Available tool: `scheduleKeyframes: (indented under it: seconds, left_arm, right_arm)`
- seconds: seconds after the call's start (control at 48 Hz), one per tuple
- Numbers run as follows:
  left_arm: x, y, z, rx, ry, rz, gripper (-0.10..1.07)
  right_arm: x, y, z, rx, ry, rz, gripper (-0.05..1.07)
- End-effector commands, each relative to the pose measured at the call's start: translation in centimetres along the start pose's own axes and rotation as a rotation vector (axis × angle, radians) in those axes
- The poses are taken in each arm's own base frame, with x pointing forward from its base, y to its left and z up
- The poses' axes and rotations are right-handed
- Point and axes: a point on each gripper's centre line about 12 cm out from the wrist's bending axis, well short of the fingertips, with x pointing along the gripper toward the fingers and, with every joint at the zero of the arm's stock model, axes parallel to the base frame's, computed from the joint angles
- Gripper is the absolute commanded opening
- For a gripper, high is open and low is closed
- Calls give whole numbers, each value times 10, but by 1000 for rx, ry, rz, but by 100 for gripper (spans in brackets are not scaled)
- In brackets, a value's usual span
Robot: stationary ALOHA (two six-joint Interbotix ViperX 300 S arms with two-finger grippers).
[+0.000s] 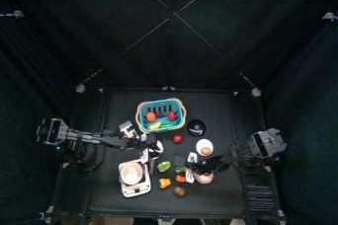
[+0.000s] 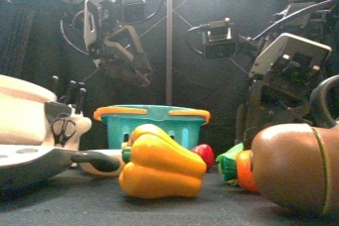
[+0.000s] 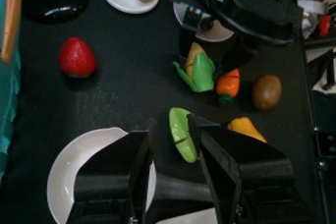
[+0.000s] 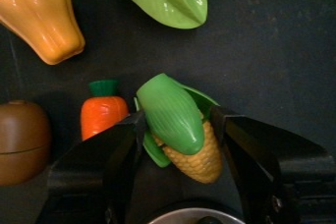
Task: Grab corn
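Corn (image 4: 180, 130) between right gripper's (image 4: 180, 135) spread jaws; carrot (image 4: 102, 115) beside.

Right gripper (image 4: 180, 149) is pointing down at the table with its jaws standing wide apart, gripping nothing. Left gripper (image 3: 178, 164) is hanging above the table, its jaws parted and empty. Both arms are reaching inward from opposite sides.
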Motion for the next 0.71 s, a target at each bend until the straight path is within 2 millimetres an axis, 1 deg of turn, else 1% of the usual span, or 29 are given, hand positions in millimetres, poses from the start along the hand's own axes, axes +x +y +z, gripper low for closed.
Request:
scheduleKeyframes:
  seconds: [0.0,0.083,0.167,0.229,0.312,0.438,0.646,0.688]
  left_arm:
    - [-8,1,10,-9,-74,-3,74]
    - [-12,2,9,-21,-99,-5,74]
    - [-15,3,8,-38,-109,-4,74]
    - [-17,4,7,-45,-112,-4,74]
    - [-17,4,5,-49,-109,-3,74]
    - [-17,4,5,-48,-109,-3,74]
    - [-17,5,5,-48,-109,-2,74]
    - [-17,5,4,-48,-106,-1,74]
  right_arm:
    - [-3,0,4,2,-12,3,87]
    - [-5,0,4,-1,-16,3,84]
    - [-7,0,6,-9,-27,6,78]
    - [-8,-1,7,-8,-27,1,71]
    - [-9,-2,7,-6,-28,-3,65]
    - [-16,-4,12,-4,-41,-16,64]
    - [-44,-9,25,-16,-108,-31,63]
    - [-47,-9,27,-19,-116,-29,63]
